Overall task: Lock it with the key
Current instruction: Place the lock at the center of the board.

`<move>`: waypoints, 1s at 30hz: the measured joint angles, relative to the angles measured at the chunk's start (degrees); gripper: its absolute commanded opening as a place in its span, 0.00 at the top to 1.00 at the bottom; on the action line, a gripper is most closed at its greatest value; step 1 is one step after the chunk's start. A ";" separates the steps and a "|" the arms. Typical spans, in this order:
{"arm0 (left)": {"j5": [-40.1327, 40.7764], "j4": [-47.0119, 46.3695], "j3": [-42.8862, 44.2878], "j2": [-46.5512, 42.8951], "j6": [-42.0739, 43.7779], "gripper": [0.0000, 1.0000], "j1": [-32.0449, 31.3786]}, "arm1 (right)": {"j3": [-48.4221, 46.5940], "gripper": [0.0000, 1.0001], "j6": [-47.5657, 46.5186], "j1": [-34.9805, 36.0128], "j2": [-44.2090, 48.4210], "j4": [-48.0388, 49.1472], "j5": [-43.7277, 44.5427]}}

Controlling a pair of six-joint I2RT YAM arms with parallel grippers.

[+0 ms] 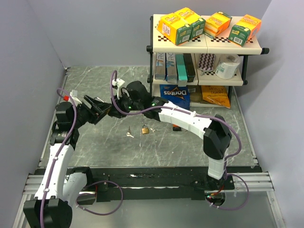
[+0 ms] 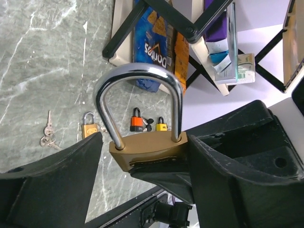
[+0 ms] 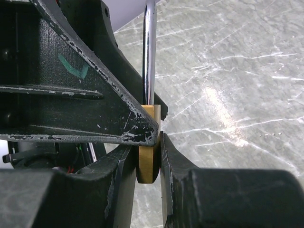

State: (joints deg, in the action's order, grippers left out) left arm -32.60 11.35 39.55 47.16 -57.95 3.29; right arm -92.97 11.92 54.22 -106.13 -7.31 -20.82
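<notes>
Grey marble-pattern tabletop (image 1: 95, 90), arms meeting above its middle. The large brass padlock with a steel shackle (image 2: 147, 151) is up off the table, pinched across its flat faces by your right gripper (image 3: 148, 164), jaws nearly together on the body. Your left gripper (image 1: 100, 110) stands wide, one finger either side of the brass, gripping nothing; one finger may be touching an edge, can't tell. I'd centre the body between the left fingers, then close on the narrow ends, clear of the shackle and of the keyway end. Don't release right before left is seated. The small silver key bunch (image 1: 129, 135) lies on the table, well apart.
</notes>
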 measured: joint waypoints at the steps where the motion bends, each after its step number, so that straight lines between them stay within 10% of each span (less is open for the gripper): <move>1: -0.04 -0.20 0.00 -0.02 -0.15 0.27 0.00 | 0.00 1.00 0.00 0.02 0.00 0.00 0.04; 10: -0.02 -2.54 -0.76 -0.04 -1.77 0.45 -0.07 | 0.00 1.00 0.44 0.96 0.00 -0.04 0.28; 13: 0.00 -2.64 -0.92 -0.04 -1.97 0.72 -0.07 | 0.00 0.99 0.55 1.05 -0.04 -0.22 0.50; 15: 0.02 -2.62 -0.92 -0.02 -1.77 0.94 -0.11 | 0.00 0.82 0.52 1.05 -0.04 -0.22 0.50; 16: 0.07 -2.56 -0.90 -0.02 -1.70 0.99 -0.11 | 0.00 0.59 0.50 1.05 -0.04 -0.24 0.52; 19: 0.85 -0.92 -0.52 0.20 0.07 0.99 -0.22 | 0.09 0.31 0.31 1.09 -0.04 -0.28 0.33; 30: 5.07 18.84 7.19 14.25 21.59 0.99 -1.70 | 13.94 0.00 -8.96 -0.72 7.61 0.57 -2.86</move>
State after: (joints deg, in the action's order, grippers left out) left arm -27.53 30.20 46.74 61.41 -36.36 1.58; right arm -79.02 2.96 53.49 -98.52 -6.74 -23.68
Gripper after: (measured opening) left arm 0.619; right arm 0.974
